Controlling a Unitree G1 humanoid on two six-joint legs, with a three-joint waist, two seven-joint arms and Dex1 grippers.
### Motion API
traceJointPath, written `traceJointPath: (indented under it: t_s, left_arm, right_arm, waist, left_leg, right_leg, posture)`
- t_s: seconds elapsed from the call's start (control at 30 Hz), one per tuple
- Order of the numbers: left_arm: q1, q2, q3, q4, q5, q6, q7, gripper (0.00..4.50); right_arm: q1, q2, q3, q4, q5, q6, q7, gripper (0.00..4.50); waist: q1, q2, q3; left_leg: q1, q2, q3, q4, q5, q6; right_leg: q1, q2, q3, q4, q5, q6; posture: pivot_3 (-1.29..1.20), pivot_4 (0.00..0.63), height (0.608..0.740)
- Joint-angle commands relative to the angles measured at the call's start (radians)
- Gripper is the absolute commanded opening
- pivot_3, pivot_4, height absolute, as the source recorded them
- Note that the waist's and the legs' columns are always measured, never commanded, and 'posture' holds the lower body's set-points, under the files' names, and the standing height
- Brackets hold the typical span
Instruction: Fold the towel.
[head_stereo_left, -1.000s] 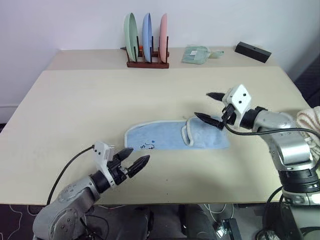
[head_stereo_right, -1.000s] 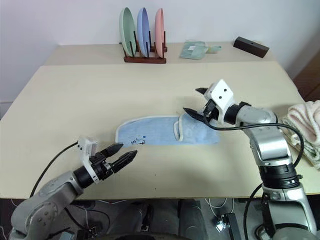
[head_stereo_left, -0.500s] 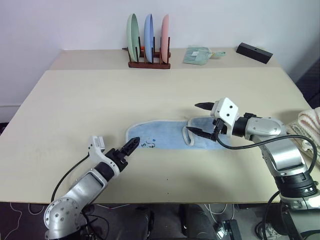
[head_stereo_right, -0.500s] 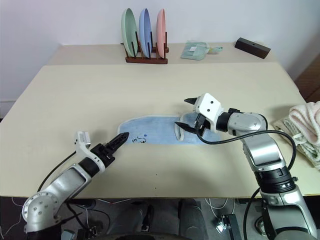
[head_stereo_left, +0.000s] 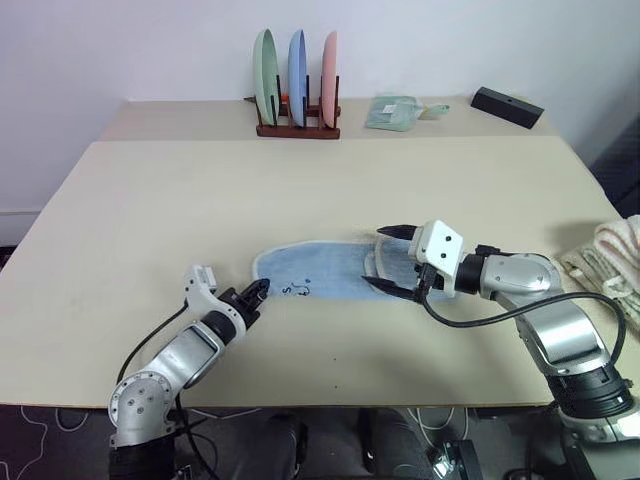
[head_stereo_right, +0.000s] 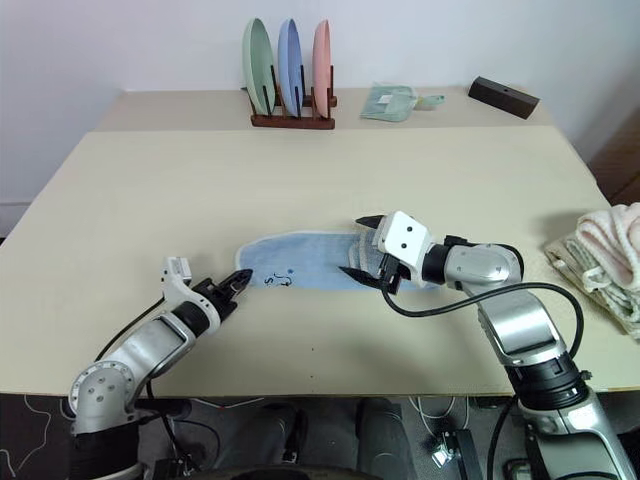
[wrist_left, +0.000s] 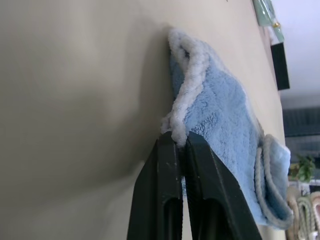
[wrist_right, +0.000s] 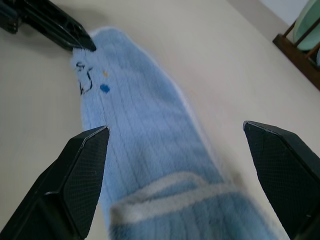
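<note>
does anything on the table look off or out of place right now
Only the towel stands out: it lies as a long strip, and its end by the right gripper is doubled back on itself unevenly. The left gripper is pinching the white piping at the other end. The plates stand upright in their rack.

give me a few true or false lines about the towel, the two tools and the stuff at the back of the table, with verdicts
1. The left tool is shut on the white-piped edge of the light blue towel. True.
2. The right tool is clamped on the towel's folded end. False: its fingers stand wide open, above that end.
3. The towel lies spread fully flat. False: its end on the robot's right is folded back over itself.
4. Three plates stand upright in the wooden plate rack at the back of the table. True.
5. The black box sits beside the towel. False: it lies at the far right corner of the table, well apart from it.
</note>
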Motion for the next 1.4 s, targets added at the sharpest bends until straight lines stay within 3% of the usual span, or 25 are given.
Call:
traceJointPath:
  t_s: [0.03,0.3,0.43,0.63,0.83,1.17,1.4]
  left_arm:
    - [-0.006,0.048,0.105,-0.042,0.026,-0.098,-0.069,0.02]
    - [-0.042,0.335,0.258,0.006,0.112,-0.143,-0.297,0.02]
    - [-0.074,0.458,0.173,-0.028,0.207,-0.113,-0.459,0.02]
    - [-0.209,0.576,-0.103,-0.118,0.392,-0.085,-0.724,0.02]
    - [-0.359,0.564,-0.394,-0.131,0.607,-0.095,-0.896,0.02]
    - [-0.47,0.441,-0.585,-0.063,0.75,-0.04,-1.005,0.02]
    - [-0.481,0.367,-0.613,-0.019,0.81,-0.017,-1.028,0.02]
  right_arm:
    - [-0.003,-0.003,-0.005,-0.042,-0.007,-0.019,-0.003,4.4]
    - [-0.017,-0.003,-0.006,-0.003,-0.019,-0.04,0.011,4.4]
    - [-0.027,0.006,0.002,0.019,-0.027,-0.051,0.011,4.4]
    - [-0.023,0.017,0.011,0.039,-0.038,-0.068,0.008,4.4]
    - [-0.009,0.019,0.005,0.037,-0.044,-0.062,-0.006,4.4]
    - [0.028,0.011,-0.01,0.027,-0.056,-0.055,-0.045,4.4]
    - [0.012,0.016,-0.004,0.063,-0.081,-0.074,-0.073,4.4]
  waist:
    - [-0.001,0.0,0.0]
    - [0.003,-0.001,0.001]
    - [0.001,-0.002,0.001]
    - [-0.002,-0.002,0.002]
    - [-0.004,-0.002,0.002]
    - [-0.001,-0.002,0.002]
    - [-0.002,-0.002,0.002]
  left_leg:
    - [0.0,0.0,0.0,0.0,0.0,0.0]
    - [-0.003,0.0,0.0,-0.001,0.001,-0.002]
    - [-0.003,0.0,0.0,-0.001,0.001,-0.002]
    - [-0.004,0.0,0.0,-0.001,0.001,-0.002]
    - [-0.006,0.0,0.0,-0.002,0.001,-0.002]
    - [-0.008,0.0,-0.001,-0.001,0.001,-0.002]
    - [-0.008,0.0,-0.001,-0.001,0.001,-0.002]
  right_leg:
    - [0.0,0.0,0.0,0.0,0.0,0.0]
    - [-0.003,0.0,0.0,0.0,-0.001,-0.001]
    - [-0.003,0.0,-0.001,0.0,-0.001,-0.001]
    - [-0.004,0.0,-0.001,0.0,-0.001,-0.001]
    - [-0.006,0.0,-0.001,0.0,-0.001,-0.001]
    - [-0.008,0.0,-0.001,0.0,-0.001,-0.001]
    - [-0.008,0.0,-0.001,0.0,-0.001,-0.001]
  posture:
    - [0.0,0.15,0.721]
    - [0.0,0.15,0.721]
    - [0.0,0.15,0.721]
    - [0.0,0.15,0.721]
    - [0.0,0.15,0.721]
    - [0.0,0.15,0.721]
    - [0.0,0.15,0.721]
